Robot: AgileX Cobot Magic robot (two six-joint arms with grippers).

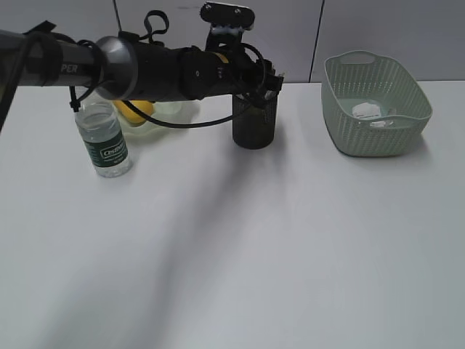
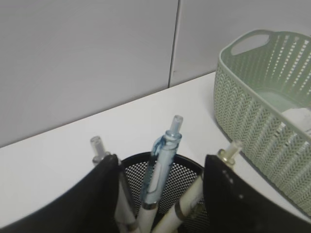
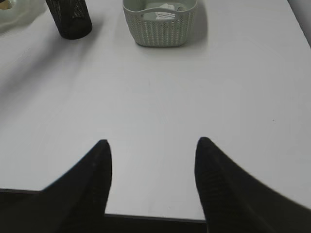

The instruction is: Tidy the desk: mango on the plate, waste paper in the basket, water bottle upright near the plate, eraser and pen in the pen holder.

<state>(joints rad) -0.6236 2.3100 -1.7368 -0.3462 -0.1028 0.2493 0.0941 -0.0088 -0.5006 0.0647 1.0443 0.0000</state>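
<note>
White table across the whole frame. Basket upper right, paper inside. Left arm stretched over the upper middle, hiding most of plate and mango. Bottle upright at left, beside plate. Holder under left pincer, released astride the rim, apparently to drop the pen. Right pincer released, empty. Eraser unseen.

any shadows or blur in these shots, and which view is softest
Exterior view: the left arm casts a broad soft shadow slanting across the desk; the basket is sharp. Left wrist view: softest, the left gripper fingers are dark blurs, while the pens in the pen holder are fairly clear. Right wrist view: the right gripper fingers are featureless black, with dim shading on the desk at left.
</note>
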